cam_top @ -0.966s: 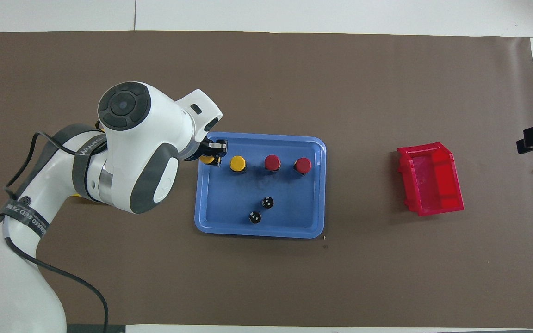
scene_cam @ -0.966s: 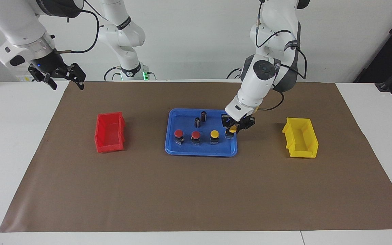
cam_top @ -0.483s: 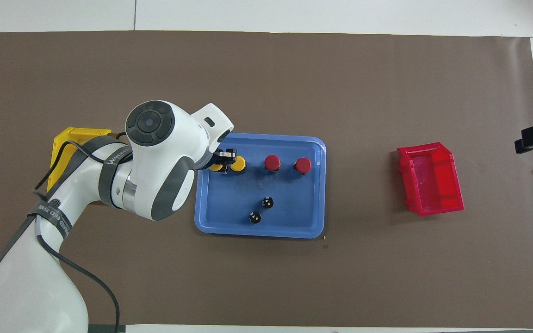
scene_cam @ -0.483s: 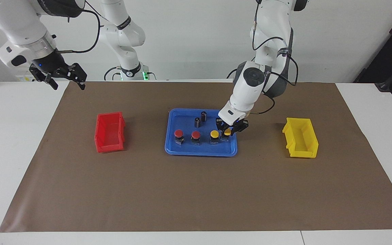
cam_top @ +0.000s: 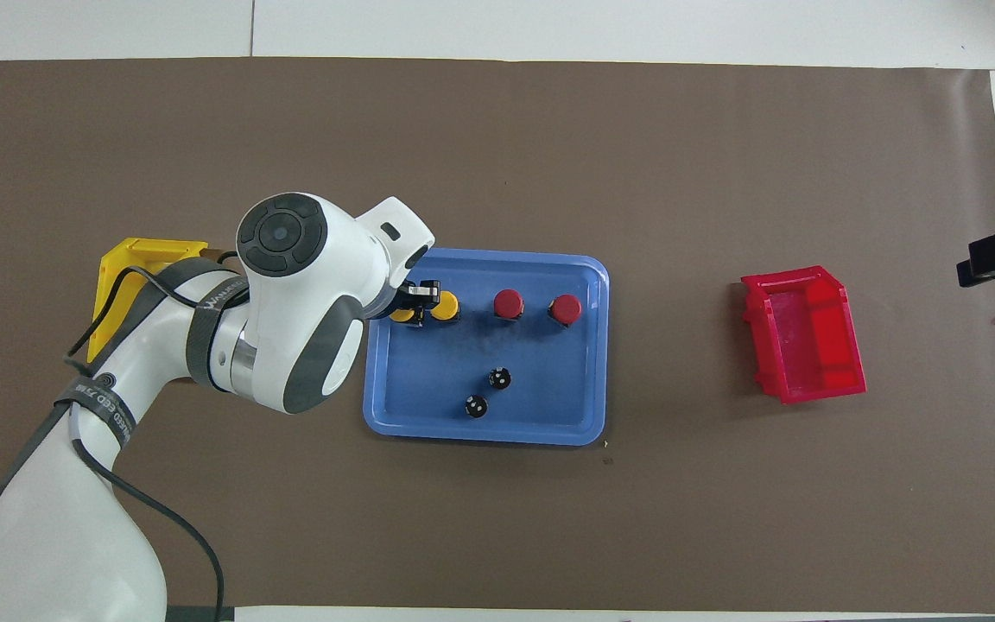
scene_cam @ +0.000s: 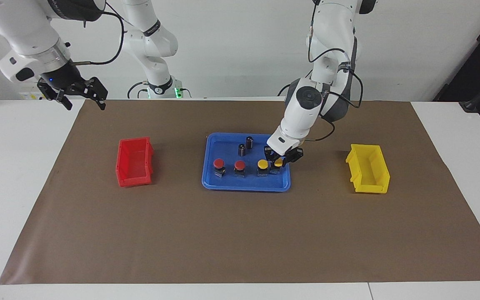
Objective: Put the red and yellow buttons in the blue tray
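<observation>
On blue tray (scene_cam: 211, 180), yellow-capped button (scene_cam: 278, 163), dark base

Robotics lab: my two white Franka arms (scene_cam: 306, 108) bolted at a paper-covered test table (scene_cam: 240, 233), bare white wall.

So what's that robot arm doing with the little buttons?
The left gripper is shut on a yellow button, setting it in the blue tray beside another yellow button and two red buttons. Two small dark cylinders also stand in the tray. The right gripper waits open, up over the table's edge.
</observation>
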Controlling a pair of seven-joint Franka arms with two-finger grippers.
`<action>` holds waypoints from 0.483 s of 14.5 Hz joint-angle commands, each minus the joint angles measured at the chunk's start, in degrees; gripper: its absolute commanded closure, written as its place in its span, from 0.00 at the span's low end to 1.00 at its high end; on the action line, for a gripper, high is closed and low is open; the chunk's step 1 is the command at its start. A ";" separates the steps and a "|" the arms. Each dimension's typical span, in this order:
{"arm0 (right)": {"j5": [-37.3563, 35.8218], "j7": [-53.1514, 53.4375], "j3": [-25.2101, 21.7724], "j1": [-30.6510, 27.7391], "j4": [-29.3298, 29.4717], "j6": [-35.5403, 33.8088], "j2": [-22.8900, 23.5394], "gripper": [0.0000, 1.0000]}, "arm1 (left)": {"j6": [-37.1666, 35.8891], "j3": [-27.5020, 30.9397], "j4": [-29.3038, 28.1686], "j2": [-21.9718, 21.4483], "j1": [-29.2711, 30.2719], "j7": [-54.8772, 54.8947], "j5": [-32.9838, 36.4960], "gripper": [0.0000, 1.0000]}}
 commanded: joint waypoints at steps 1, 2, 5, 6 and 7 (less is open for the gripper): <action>-0.39 -0.21 0.46 -0.33 -0.80 0.06 -0.85 0.00 | 2.96 0.94 -2.42 -0.53 -0.89 -0.37 -0.96 0.99; -0.39 -0.21 0.54 -0.33 -0.72 0.06 -0.85 0.00 | 3.14 0.94 -2.51 -0.35 -0.98 -0.37 -0.96 0.99; -0.39 -0.30 0.54 -0.33 -0.72 0.06 -0.85 0.00 | 3.06 0.94 -2.52 -0.35 -0.81 -0.02 -0.96 0.77; -0.39 -0.30 0.54 -0.33 -0.72 0.06 -0.85 0.00 | 2.53 0.94 -2.25 -0.35 -0.72 -0.01 -0.87 0.59; -0.39 -0.30 0.54 -0.33 -0.72 0.06 -0.85 0.00 | 2.09 0.94 -2.08 -0.35 -0.63 -0.01 -0.78 0.52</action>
